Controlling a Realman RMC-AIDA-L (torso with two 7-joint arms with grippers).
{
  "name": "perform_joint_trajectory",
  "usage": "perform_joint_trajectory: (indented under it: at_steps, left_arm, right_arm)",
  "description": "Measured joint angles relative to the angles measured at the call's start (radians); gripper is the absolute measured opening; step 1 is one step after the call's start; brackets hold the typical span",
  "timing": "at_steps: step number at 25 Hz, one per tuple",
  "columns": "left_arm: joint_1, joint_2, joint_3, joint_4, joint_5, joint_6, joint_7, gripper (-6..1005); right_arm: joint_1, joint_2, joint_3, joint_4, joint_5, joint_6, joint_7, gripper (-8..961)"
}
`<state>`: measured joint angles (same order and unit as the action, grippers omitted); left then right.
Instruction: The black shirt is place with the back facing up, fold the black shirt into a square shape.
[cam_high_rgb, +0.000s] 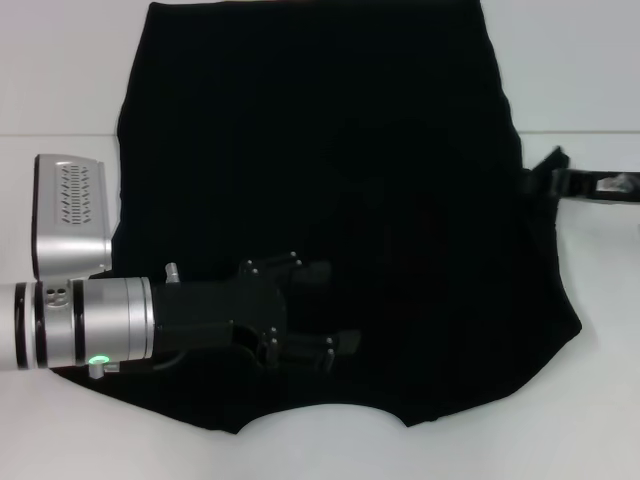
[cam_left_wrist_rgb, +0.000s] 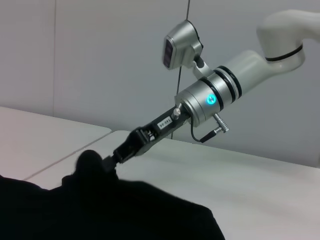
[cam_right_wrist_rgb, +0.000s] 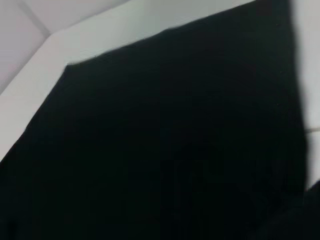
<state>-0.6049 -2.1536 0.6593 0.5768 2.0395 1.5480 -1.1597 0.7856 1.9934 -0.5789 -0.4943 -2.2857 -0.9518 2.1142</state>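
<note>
The black shirt (cam_high_rgb: 330, 180) lies spread on the white table (cam_high_rgb: 60, 70), plain side up, with no print showing. My left gripper (cam_high_rgb: 335, 308) hovers over the shirt's near left part with its fingers (cam_high_rgb: 312, 270) apart and nothing between them. My right gripper (cam_high_rgb: 540, 178) is at the shirt's right edge. In the left wrist view it (cam_left_wrist_rgb: 111, 159) is pinched on a raised bump of the black fabric (cam_left_wrist_rgb: 90, 165). The right wrist view is filled by the shirt (cam_right_wrist_rgb: 165, 150), with a strip of table beyond it.
The table (cam_left_wrist_rgb: 260, 185) has bare white surface to the left, to the right and along the near edge of the shirt. A seam (cam_high_rgb: 50, 135) crosses the tabletop. A grey wall (cam_left_wrist_rgb: 100, 60) stands behind the table.
</note>
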Motion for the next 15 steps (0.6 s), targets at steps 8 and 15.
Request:
perform_joint_trajectory:
  at_steps: [8,15]
  left_arm:
    - [0.001,0.0,-0.001,0.0,0.0,-0.012,-0.001,949]
    - [-0.006,0.001,-0.001,0.0,-0.001,-0.013,-0.009,949]
  right_arm:
    - [0.029,0.018,-0.076,-0.002,0.0,-0.044,0.008,54]
    - [0.041,0.026,-0.097,0.001,-0.001,-0.054,0.008,61]
